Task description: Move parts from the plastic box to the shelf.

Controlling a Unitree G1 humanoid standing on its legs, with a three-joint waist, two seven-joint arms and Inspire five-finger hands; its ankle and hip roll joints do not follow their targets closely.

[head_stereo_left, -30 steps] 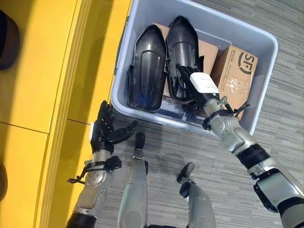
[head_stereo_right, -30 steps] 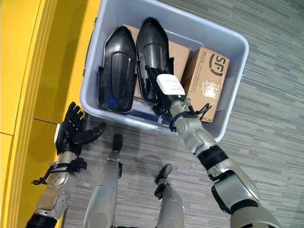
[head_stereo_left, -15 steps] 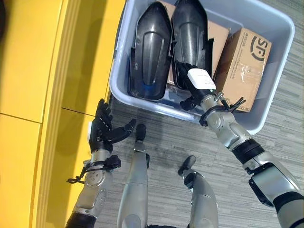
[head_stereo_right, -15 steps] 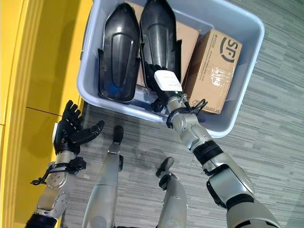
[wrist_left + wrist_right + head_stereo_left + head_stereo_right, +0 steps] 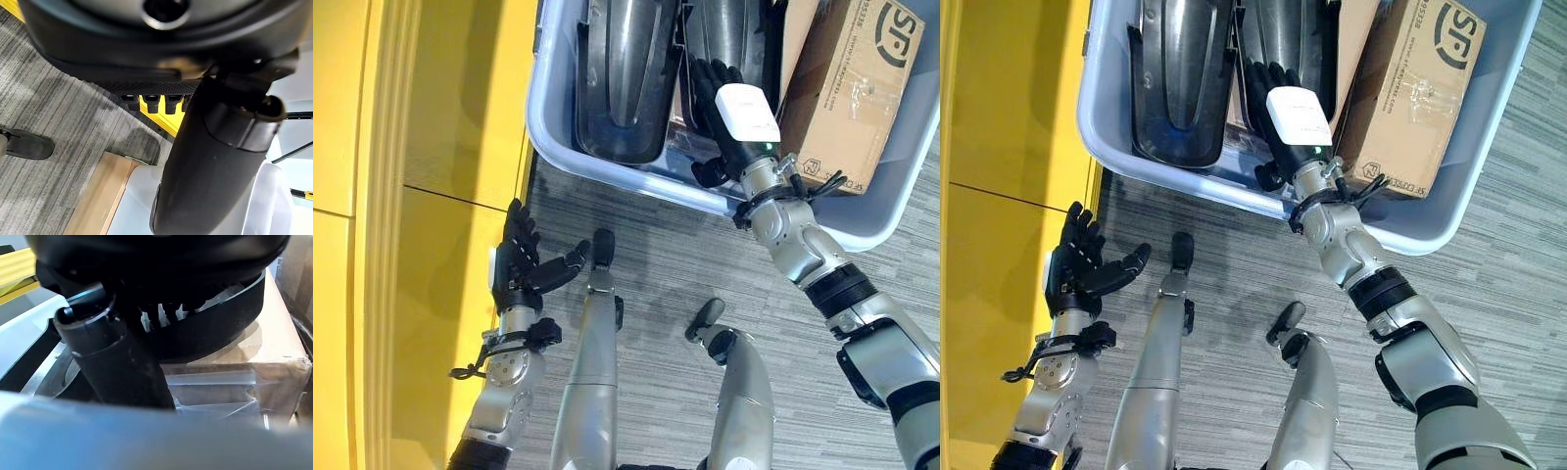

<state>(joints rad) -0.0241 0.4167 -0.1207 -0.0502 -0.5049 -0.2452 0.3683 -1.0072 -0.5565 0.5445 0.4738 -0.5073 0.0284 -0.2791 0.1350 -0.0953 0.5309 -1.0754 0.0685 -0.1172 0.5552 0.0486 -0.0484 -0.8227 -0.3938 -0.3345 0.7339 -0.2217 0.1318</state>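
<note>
The light blue plastic box (image 5: 636,176) stands on the floor ahead of me. Two long black moulded parts lie side by side in it, a left part (image 5: 622,78) and a right part (image 5: 734,39). My right hand (image 5: 744,117) reaches over the box's near wall, and its fingers (image 5: 1268,83) lie fairly straight on the near end of the right part. In the right wrist view that part's curved rim (image 5: 220,333) runs just past the thumb (image 5: 112,367). My left hand (image 5: 516,269) hangs open and empty above the floor, beside the yellow shelf (image 5: 431,147).
A taped cardboard carton (image 5: 857,88) fills the box's right side, and another carton lies under the black parts (image 5: 254,347). The yellow shelf front runs along the whole left side. Grey carpet (image 5: 685,284) lies on the near side of the box.
The whole picture has shifted, so the box now sits higher in view. My right hand stays on the near end of the right black part. The left hand holds its open pose.
</note>
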